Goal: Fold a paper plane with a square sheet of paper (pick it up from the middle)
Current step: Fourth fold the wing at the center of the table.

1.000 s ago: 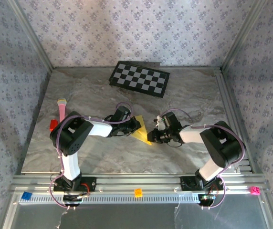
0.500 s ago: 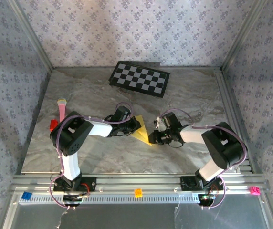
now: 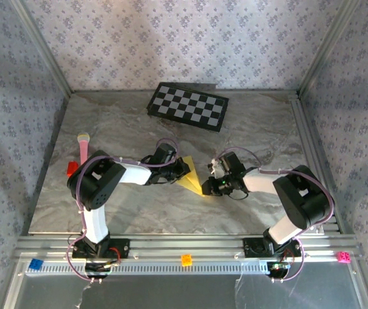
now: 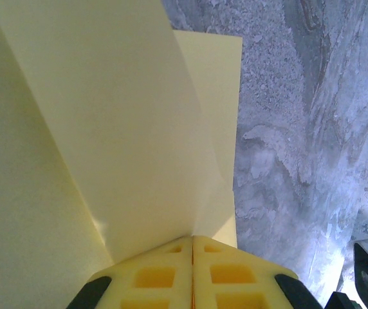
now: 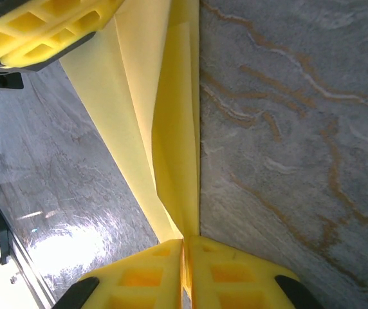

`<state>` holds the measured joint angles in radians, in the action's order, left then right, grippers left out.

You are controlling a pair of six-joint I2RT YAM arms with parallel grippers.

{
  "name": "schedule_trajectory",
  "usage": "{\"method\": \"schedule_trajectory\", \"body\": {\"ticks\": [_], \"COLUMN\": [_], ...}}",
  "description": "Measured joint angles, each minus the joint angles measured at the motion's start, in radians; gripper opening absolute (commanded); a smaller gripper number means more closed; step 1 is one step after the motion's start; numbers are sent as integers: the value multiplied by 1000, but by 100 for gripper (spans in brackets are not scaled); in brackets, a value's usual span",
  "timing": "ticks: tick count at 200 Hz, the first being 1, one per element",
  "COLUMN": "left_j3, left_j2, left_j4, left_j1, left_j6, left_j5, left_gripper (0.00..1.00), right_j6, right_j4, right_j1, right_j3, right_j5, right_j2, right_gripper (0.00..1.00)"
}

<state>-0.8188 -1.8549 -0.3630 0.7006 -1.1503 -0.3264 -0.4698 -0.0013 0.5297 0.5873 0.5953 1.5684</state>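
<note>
Table (image 3: 267, 138): a grey marbled top is seen, with both arms reached in towards its middle.
Checkerboard (image 3: 188, 107): laid flat at the far edge, well apart from the work.
Left gripper (image 3: 183, 170): brought in from the left; in its wrist view its fingers (image 4: 165, 273) are seen pressed together, with yellow paper clamped between them.
Right gripper (image 3: 205, 187): brought in from the right; its jaws are still slightly open around the paper's near tip, seen in its wrist view.
Square sheet of paper (image 3: 190, 175): held at the middle of the table, between the two grippers and touched by both.
Key relation: the sheet's long axis is judged to run from far to near, slanted towards the right. The left gripper is set on its far-left side and the right gripper at its near-right point, so the right gripper is nearer.
Look of the sheet: plain yellow, already folded into a narrow triangle. Layers are seen overlapped and partly lifted, with one flap raised off the table.
</note>
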Motion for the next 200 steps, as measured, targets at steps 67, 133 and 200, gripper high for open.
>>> {"method": "schedule_trajectory", "body": {"ticks": [67,133,200], "left_j3": [3,9,15], "left_j2": [0,3,8], "left_j4": [-1,-8,-9], "left_j1": [0,0,0], "left_j6": [-3,-3,-3], "left_j5": [0,1,8], "left_gripper": [9,9,9], "right_j6": [16,17,-23], "right_j4": [-26,-95,-136], "right_j1": [-2,-4,-4], "right_j3": [1,1,56], "right_j5": [2,2,-7], "right_j2": [-5,-40,-117], "right_gripper": [11,19,21]}}
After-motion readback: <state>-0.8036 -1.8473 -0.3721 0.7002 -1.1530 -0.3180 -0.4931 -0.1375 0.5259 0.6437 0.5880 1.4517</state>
